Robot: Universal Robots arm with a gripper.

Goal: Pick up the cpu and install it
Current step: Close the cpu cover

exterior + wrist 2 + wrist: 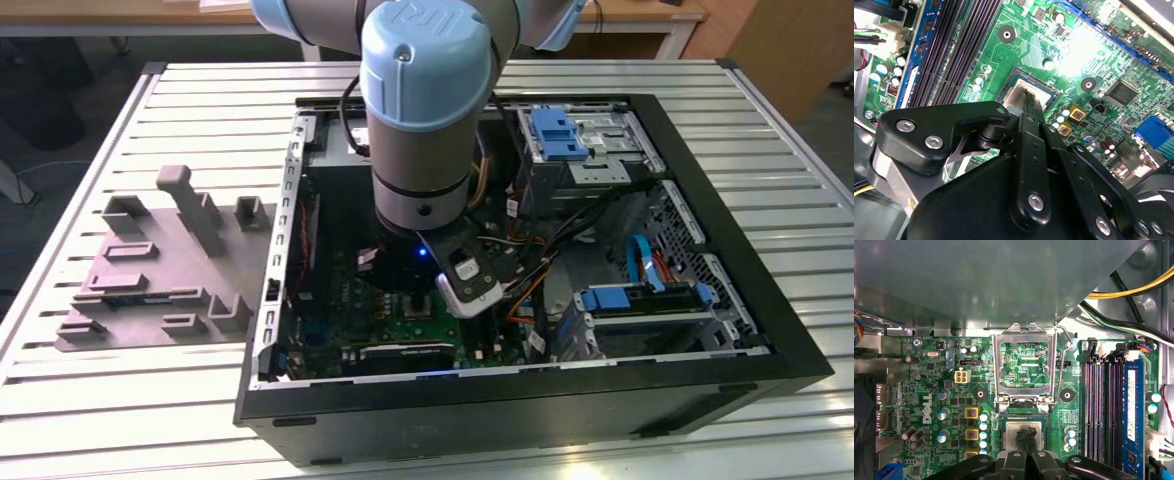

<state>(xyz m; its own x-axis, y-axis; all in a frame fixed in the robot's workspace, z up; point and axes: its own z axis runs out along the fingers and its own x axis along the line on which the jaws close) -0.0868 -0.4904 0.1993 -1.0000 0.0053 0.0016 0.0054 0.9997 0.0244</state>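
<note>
With gripper point(1027, 432) closed on nothing, tips on the cpu point(1013, 437), seat it flat and square in the socket point(1000, 440).

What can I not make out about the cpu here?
1) Whether the cpu sits in the socket or just above it: both wrist views, the tool covers its middle.
2) The cpu's edge nearest the wrist: first wrist view, behind the tool's body.
3) The socket: exterior view, it shows only small and dark.
4) Board detail by the socket: second wrist view, lost in glare.
</note>
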